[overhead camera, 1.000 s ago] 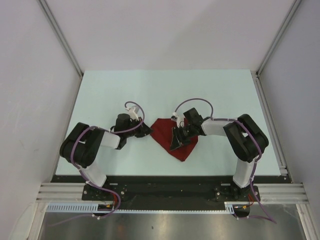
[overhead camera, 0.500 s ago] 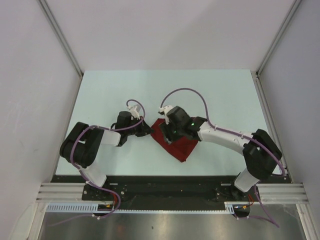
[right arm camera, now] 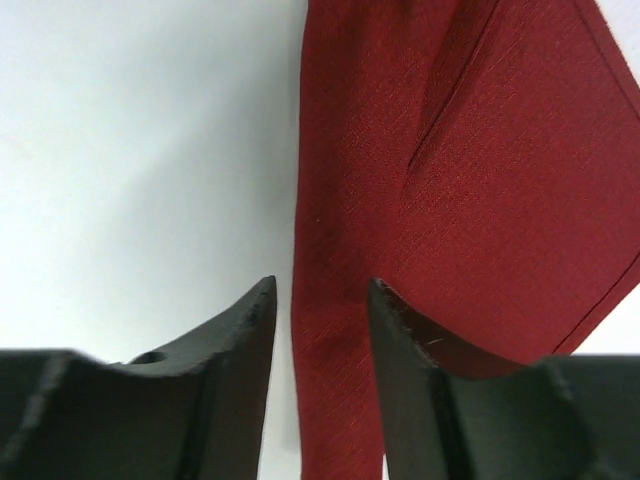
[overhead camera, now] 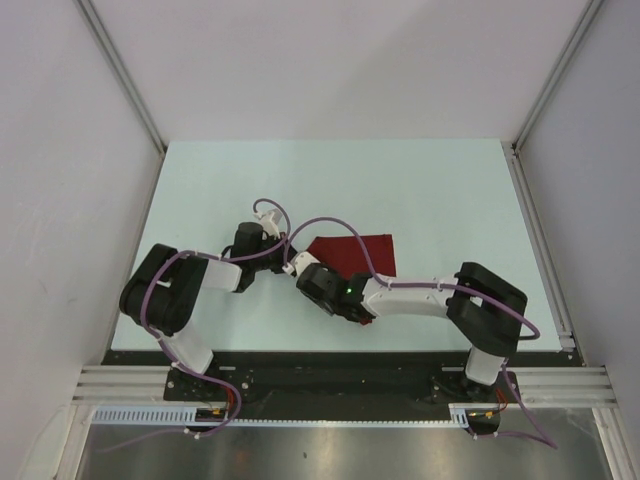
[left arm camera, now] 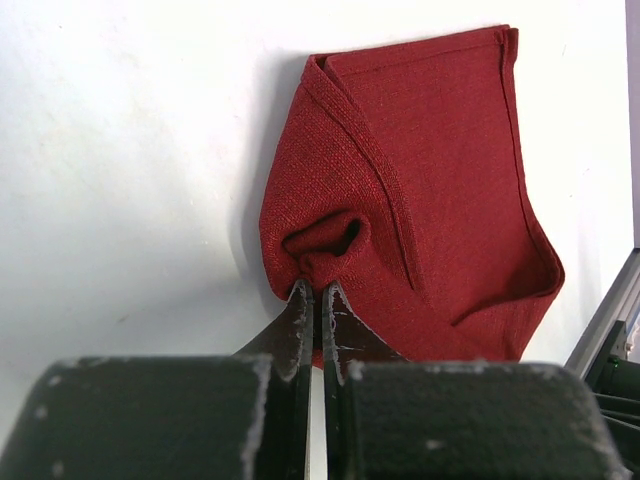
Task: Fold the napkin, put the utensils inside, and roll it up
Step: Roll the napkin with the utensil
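Note:
The dark red napkin (overhead camera: pixel 356 252) lies folded on the pale table; its near part is hidden under my right arm. My left gripper (overhead camera: pixel 291 260) is shut on a bunched corner at the napkin's left end; the left wrist view shows the fingertips (left arm camera: pixel 303 296) pinching the cloth (left arm camera: pixel 430 170). My right gripper (overhead camera: pixel 358 312) reaches across to the napkin's near corner. In the right wrist view it (right arm camera: pixel 320 285) stands open, its jaws astride a strip of napkin (right arm camera: pixel 480 180) near the cloth's left edge. The utensils are out of view.
Pale green table (overhead camera: pixel 450 190) with grey walls on three sides. A metal rail (overhead camera: pixel 540 240) runs along the right edge and a black mounting bar (overhead camera: pixel 330 375) along the front. My right forearm (overhead camera: pixel 410 295) crosses low over the table's near middle.
My right arm swung off the napkin's top, left and toward the near side, its jaws opening. The napkin kept its shape, its far part now uncovered. The left gripper kept its hold.

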{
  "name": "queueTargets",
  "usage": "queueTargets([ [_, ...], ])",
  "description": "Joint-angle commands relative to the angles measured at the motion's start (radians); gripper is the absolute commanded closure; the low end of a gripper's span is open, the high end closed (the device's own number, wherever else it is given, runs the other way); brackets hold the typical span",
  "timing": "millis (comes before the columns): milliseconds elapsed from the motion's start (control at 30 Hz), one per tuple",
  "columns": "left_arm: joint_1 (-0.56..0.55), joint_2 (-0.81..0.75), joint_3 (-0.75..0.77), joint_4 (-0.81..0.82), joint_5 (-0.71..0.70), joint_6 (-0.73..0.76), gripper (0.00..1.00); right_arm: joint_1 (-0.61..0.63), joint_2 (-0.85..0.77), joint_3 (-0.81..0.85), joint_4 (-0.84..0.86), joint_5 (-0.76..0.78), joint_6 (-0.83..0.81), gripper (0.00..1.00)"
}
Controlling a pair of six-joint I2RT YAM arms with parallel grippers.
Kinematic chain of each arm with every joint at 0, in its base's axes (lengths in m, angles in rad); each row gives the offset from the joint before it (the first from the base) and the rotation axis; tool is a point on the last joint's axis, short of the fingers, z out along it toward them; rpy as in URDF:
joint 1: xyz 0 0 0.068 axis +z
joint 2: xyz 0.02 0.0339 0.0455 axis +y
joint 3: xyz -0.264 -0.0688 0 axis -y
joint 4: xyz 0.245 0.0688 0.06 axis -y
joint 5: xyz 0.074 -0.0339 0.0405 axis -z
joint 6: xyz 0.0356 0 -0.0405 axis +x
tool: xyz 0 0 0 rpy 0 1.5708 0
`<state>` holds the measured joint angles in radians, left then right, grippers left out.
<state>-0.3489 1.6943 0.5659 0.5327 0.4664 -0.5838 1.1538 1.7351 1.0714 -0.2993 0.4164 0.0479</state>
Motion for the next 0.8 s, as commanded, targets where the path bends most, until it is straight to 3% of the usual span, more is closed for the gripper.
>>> queueTargets([
  [0,-0.013,0.018,0.008,-0.037,0.055,0.001,1.00,0.001,0.035,0.016,0.046,0.042,-0.036,0.58],
  [767,-0.013,-0.005,-0.003,-0.004,0.089,0.007,1.00,-0.121,0.181,-0.045,0.060,-0.102,0.001,0.62],
])
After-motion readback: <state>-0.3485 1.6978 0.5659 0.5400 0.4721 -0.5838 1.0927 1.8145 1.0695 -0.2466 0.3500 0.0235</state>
